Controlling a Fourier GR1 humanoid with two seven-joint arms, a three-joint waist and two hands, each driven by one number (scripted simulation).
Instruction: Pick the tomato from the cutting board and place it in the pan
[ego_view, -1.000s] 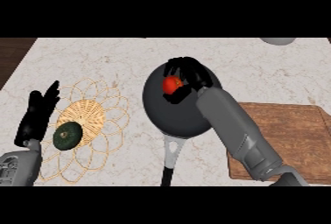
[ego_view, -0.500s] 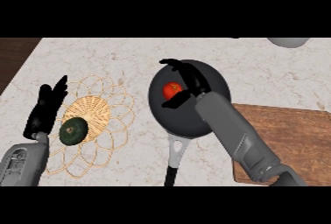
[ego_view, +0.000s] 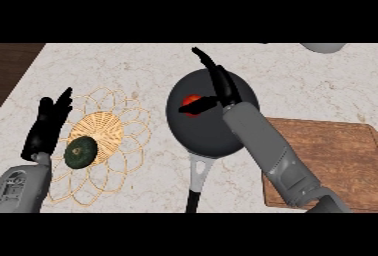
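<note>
Tomato (ego_view: 191, 103) in pan (ego_view: 199, 135) | just left of right robot hand (ego_view: 221, 90) | fingers spread wide

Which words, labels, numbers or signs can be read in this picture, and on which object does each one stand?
None: no text shows on the pan, the tomato, the cutting board, the woven mat or the counter.

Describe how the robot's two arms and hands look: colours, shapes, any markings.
Both forearms are grey, blocky, hard-shelled segments with darker seams. The right forearm is long and tapers toward its wrist; the left forearm shows only a short stretch, with small recessed details on its casing. The right hand and left hand are black with slim fingers. No cables visible.
</note>
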